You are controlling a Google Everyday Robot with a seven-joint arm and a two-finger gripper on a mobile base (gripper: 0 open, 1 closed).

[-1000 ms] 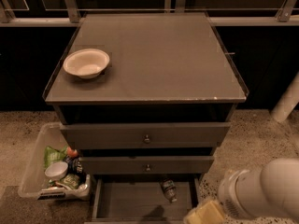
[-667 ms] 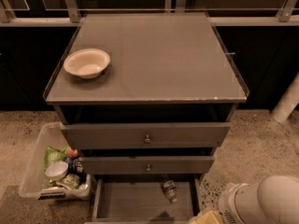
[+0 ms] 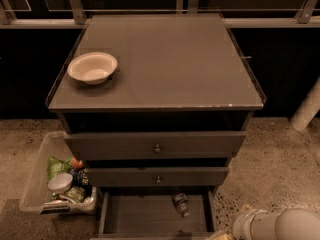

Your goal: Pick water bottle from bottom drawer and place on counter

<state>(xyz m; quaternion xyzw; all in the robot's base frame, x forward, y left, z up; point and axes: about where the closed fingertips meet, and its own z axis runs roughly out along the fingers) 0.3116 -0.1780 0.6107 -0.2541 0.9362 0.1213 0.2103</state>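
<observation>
Find the water bottle (image 3: pixel 180 203) lying on the floor of the bottom drawer (image 3: pixel 135 216), which is pulled out below the table's (image 3: pixel 170 59) front edge. It sits a little right of that edge's middle, close under the drawer above. Spot the gripper (image 3: pixel 219 235) only as a pale sliver at the bottom of the view, off the table's front right corner and just beside the drawer's right side, ahead of the white arm (image 3: pixel 285 226); cannot tell whether open or closed. Judge the step in hand as the reach into the drawer, with no grasp made yet. Come in low from the front, clearing the drawer's lip and keeping under the overhanging middle drawer (little headroom there, by the look of it). Line up across the bottle's ribbed body, near the dark label band rather than the cap. Close gently, expecting thin plastic to flex and a round body to roll toward the right wall. Lift just clear of the floor, draw back toward the front, then rise past the table's front edge. Set down on bare table, well apart from the white bowl (image 3: pixel 92 67) near the left edge. Ignore the bin (image 3: pixel 35 184) of packets on the floor off the front left corner.
</observation>
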